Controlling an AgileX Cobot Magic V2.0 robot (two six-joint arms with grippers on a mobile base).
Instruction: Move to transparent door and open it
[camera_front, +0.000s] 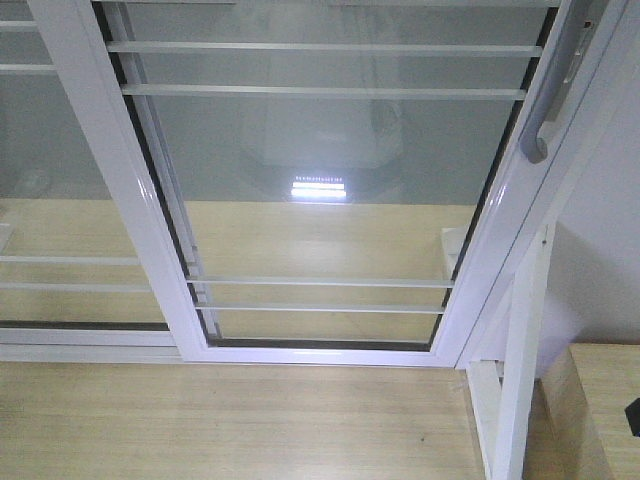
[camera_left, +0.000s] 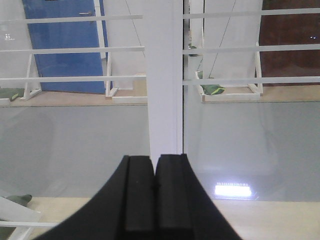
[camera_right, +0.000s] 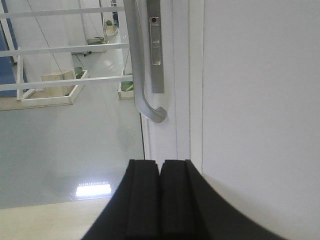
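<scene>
The transparent door (camera_front: 320, 200) fills the front view: clear glass in a white frame with thin white horizontal bars. Its curved silver-grey pull handle (camera_front: 553, 90) runs along the right stile; it also shows in the right wrist view (camera_right: 142, 70), beside a silver lock plate (camera_right: 155, 45). My right gripper (camera_right: 160, 167) is shut and empty, pointing at the stile just below the handle's lower end. My left gripper (camera_left: 154, 162) is shut and empty, facing the white stile (camera_left: 165, 75) where the two panels overlap. Neither gripper shows in the front view.
A second white-framed glass panel without a handle (camera_front: 50, 200) stands to the left. A white wall (camera_right: 260, 100) lies right of the door. A wooden surface (camera_front: 600, 400) and white frame post (camera_front: 520, 360) sit at lower right. Wood floor (camera_front: 230, 420) lies before the track.
</scene>
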